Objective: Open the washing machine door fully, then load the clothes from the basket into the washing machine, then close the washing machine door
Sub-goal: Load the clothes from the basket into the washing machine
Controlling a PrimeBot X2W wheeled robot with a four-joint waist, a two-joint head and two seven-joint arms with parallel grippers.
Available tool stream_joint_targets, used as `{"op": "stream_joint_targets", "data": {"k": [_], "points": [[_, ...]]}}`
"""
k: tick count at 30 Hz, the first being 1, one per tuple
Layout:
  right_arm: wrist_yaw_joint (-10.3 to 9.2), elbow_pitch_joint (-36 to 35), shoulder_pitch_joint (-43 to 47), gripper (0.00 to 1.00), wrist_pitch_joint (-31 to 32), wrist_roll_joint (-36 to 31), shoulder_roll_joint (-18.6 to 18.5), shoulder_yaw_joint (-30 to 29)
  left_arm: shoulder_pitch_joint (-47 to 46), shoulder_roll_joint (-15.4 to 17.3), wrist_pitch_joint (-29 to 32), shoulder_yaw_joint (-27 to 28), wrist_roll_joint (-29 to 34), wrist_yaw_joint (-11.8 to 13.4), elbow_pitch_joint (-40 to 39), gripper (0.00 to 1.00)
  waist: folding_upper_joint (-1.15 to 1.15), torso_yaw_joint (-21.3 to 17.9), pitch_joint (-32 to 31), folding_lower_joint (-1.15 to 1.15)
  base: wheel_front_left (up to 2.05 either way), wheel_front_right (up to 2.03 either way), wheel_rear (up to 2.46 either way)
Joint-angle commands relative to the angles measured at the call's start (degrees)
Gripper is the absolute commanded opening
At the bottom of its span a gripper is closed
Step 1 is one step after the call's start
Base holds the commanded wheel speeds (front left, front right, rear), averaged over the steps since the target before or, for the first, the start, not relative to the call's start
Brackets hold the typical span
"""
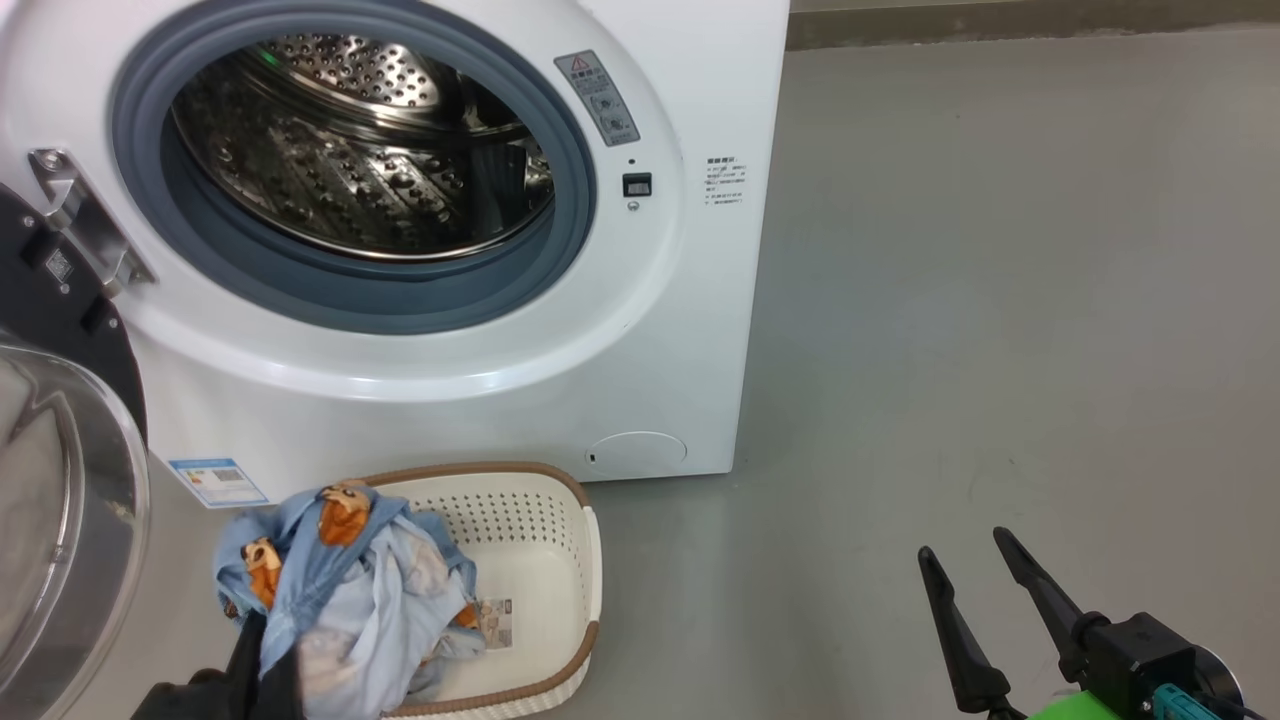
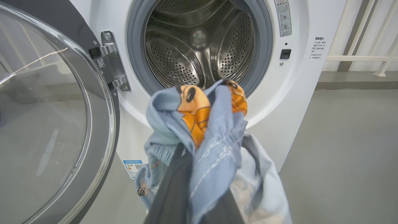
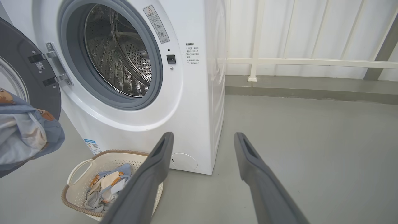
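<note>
The washing machine (image 1: 640, 330) stands with its steel drum (image 1: 370, 150) exposed. The washing machine door (image 1: 60, 480) hangs swung out to the left, glass bowl facing me. My left gripper (image 1: 262, 650) is shut on the clothes (image 1: 350, 590), a light blue bundle with orange bears, held just above the basket (image 1: 590, 560). In the left wrist view the bundle (image 2: 211, 137) drapes over the dark fingers (image 2: 172, 193) in front of the drum opening. More of the fabric (image 3: 105, 186) lies in the basket (image 3: 74, 171). At the lower right my right gripper (image 1: 962, 543) is open, holding nothing.
Grey floor (image 1: 1000, 300) stretches to the right of the machine. A white railing (image 3: 255, 59) and a low curb run behind it. The door's hinge (image 1: 80, 220) and the round filter cap (image 1: 636, 452) sit on the machine's front.
</note>
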Motion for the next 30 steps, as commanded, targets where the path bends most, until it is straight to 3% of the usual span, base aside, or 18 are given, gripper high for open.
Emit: {"op": "stream_joint_targets", "data": {"k": [1,15,22,30], "points": [[0.16,-1.9,-0.4,1.0,0.1,0.2,-0.2,1.5,-2.7,0.9,-0.7,1.8,-0.1,0.4,-0.7,0.0,0.0,0.1,0.2,0.0,0.0,0.0,0.0],[0.16,-3.7,-3.5,1.0,0.2,-0.5,-0.2,2.7,-15.7,-0.8,-1.9,0.7,-1.8,-2.4,9.4,0.0,0.0,-2.7,7.1,0.0,0.0,0.0,0.0],[0.16,-4.5,-6.6,1.0,-1.1,-0.2,-0.2,3.4,-27.2,-1.4,-3.3,2.4,-4.8,-5.3,17.4,0.0,0.0,-5.9,14.0,0.0,0.0,0.0,0.0],[0.16,-3.6,-11.3,1.0,-3.7,0.5,-0.2,5.2,-44.4,0.4,-1.3,3.5,-7.3,-9.7,29.2,0.0,0.0,-8.7,23.0,0.0,0.0,0.0,0.0]]}}
